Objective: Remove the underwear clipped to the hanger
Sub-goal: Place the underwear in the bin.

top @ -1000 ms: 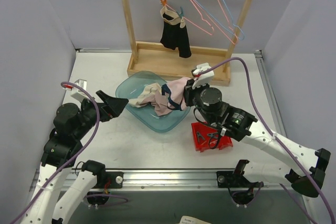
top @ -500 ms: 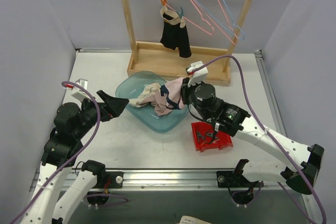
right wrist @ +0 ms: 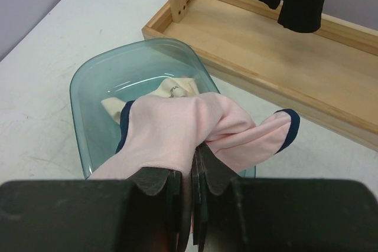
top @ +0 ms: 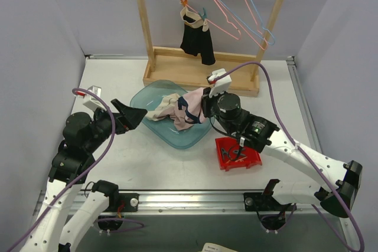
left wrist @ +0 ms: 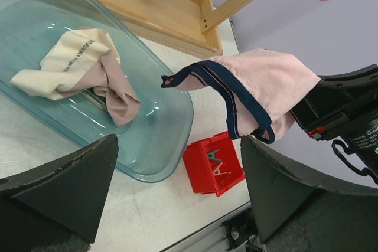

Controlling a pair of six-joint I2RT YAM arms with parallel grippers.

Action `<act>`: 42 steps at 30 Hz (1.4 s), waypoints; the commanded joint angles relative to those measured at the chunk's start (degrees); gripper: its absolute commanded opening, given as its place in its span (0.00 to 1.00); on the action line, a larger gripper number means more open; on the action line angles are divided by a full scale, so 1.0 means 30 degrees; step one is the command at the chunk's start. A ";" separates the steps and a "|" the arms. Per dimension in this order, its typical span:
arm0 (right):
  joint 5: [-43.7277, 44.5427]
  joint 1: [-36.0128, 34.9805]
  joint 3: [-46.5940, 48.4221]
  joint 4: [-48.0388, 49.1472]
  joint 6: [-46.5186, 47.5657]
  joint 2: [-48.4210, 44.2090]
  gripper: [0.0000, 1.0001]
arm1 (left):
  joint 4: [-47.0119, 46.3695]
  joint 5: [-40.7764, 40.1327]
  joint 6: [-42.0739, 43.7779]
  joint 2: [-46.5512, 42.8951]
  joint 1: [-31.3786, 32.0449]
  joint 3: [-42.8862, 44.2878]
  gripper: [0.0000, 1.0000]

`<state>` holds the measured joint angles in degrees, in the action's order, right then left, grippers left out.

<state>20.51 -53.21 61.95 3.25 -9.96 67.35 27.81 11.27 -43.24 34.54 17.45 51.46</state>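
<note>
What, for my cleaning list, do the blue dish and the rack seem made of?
The dish looks like clear teal-tinted glass, maybe plastic: see-through with glossy highlights. The rack looks like bare pale wood, matte, with faint grain.

The white table (top: 147, 166) bears a blue glass dish (top: 176, 138), with a wooden rack base (top: 171, 68) just behind the dish and a red bin (top: 237, 153) to its right.

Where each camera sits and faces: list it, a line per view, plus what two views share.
Top external: above and behind the arms, looking down on the table, wooden rack and black briefs; both arms show.
Left wrist: on the left arm, facing across the glass dish toward the red bin; the open left gripper shows.
Right wrist: on the right arm, facing the rack; the right gripper, shut on the pink briefs, shows.
Shared: both wrist views show dish and pink briefs.
</note>
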 commanded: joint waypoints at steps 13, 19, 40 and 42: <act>-0.0567 0.0334 0.0413 0.1027 0.0184 -0.0274 0.00 | -0.1156 0.0346 0.0059 -0.0089 -0.0134 0.0190 0.94; -0.1007 0.0393 0.0530 0.1028 0.0155 -0.0039 0.00 | -0.1156 0.0346 0.0059 -0.0089 -0.0134 0.0190 0.94; -0.1887 0.1330 0.2201 0.1174 -0.0227 0.4415 1.00 | -0.0687 0.0141 0.0410 -0.0411 -0.0134 0.0483 0.94; -0.1654 0.1390 0.2171 0.1116 -0.0285 0.4240 1.00 | -0.0687 0.0141 0.0411 -0.0469 -0.0134 0.0453 0.94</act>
<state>13.32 -49.63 66.11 4.56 -10.41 81.03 26.81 11.40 -42.98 33.76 17.45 51.46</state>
